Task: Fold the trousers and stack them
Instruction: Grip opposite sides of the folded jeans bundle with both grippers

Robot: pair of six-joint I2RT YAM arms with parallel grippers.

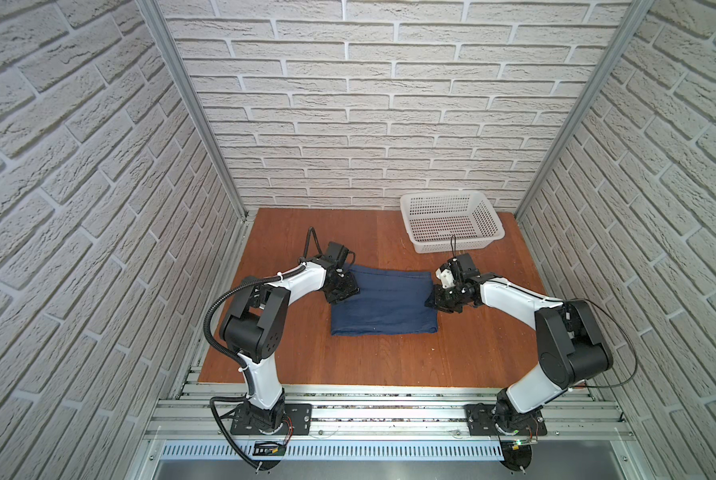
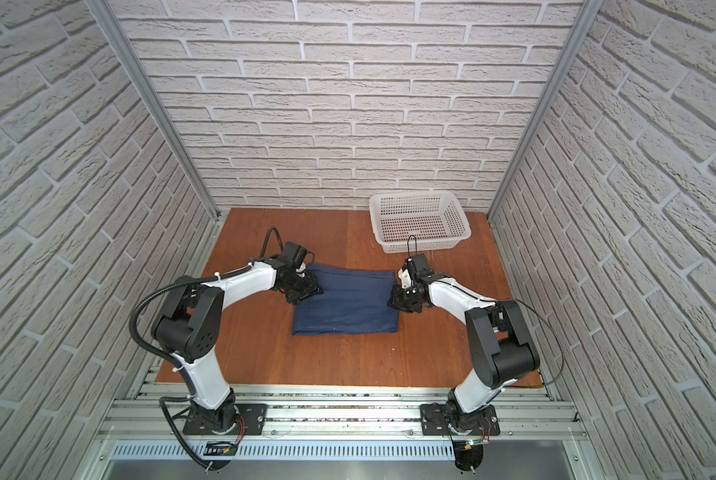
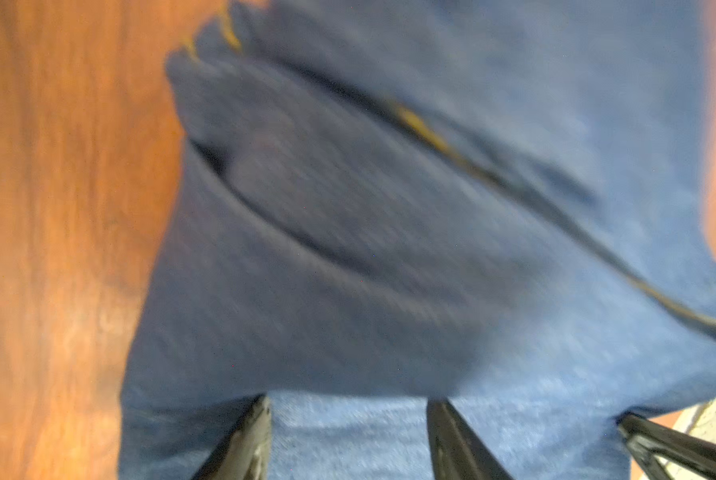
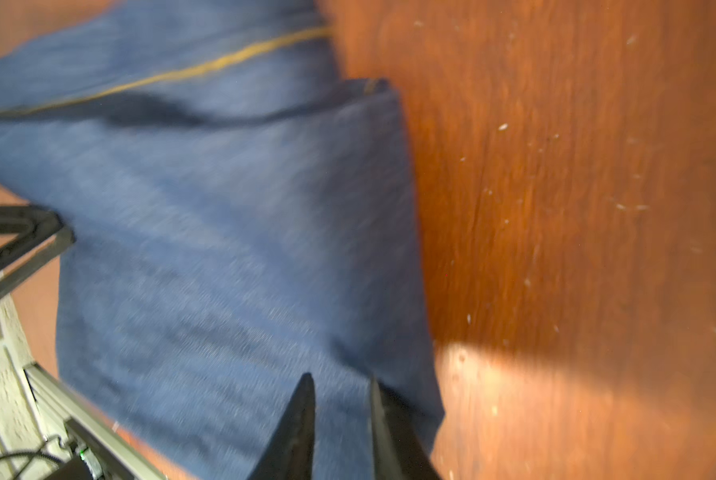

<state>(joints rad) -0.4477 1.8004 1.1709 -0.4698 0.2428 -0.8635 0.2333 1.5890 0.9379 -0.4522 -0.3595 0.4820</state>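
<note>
Left gripper point(image 1: 343, 291) sits on one short edge of the folded trousers point(image 1: 383, 302), jaws spread apart; right gripper point(image 1: 442, 300) is at the opposite edge, jaws narrowly parted, grip unclear. The dark blue denim lies between them as a flat rectangle. Bare wooden table point(image 1: 306, 357) stretches back toward the arm bases, a white basket point(image 1: 487, 222) stands beyond the right gripper, and brick-pattern walls enclose it all

You see trousers point(image 1: 383, 301) folded into dark blue rectangle, flat on wooden table point(image 1: 306, 357), mid-scene. Left gripper point(image 1: 346, 290) sits over its far left corner; right gripper point(image 1: 436, 301) at its right edge, far half. Your view hides both jaw gaps. White mesh basket point(image 1: 431, 246) stands back right, apart from cloth. Brick-pattern walls point(image 1: 368, 104) enclose table on three sides.
</note>
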